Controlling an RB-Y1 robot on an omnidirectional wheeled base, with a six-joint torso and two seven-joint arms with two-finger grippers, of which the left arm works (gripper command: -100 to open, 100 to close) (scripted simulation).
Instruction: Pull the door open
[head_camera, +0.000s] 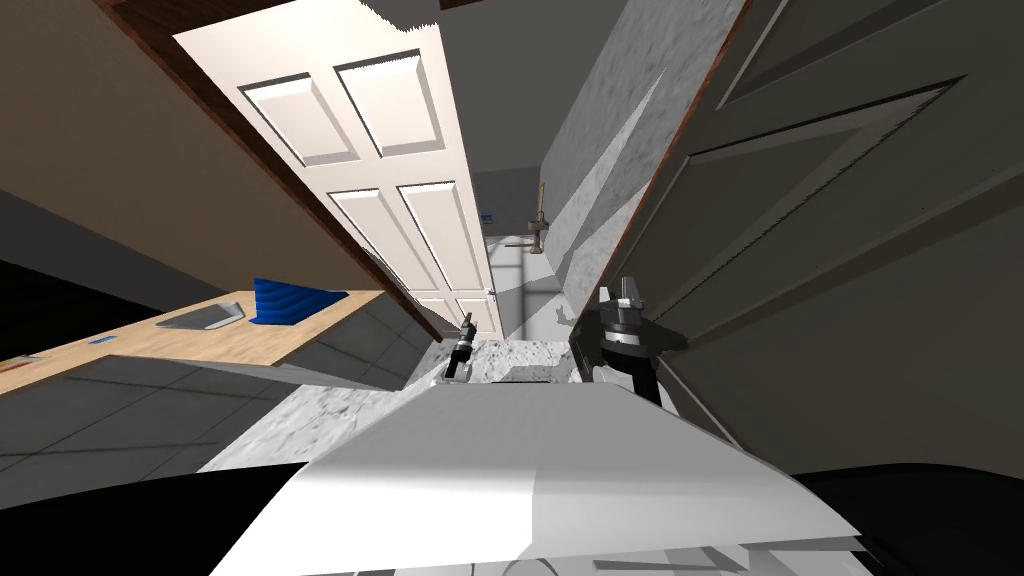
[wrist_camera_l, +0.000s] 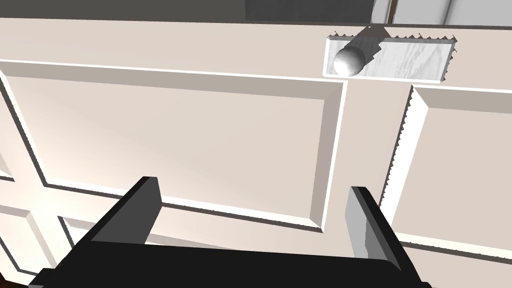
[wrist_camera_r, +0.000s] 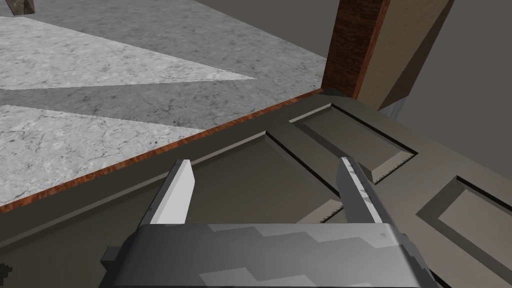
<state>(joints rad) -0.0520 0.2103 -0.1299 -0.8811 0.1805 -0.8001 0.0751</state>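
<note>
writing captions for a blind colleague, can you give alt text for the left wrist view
The open, empty left gripper faces a cream panelled door at close range. A rounded grey handle on a pale plate sits on the door ahead of the gripper, untouched.

No readable text, labels, brands, numbers or signs on any surface in view.
</note>
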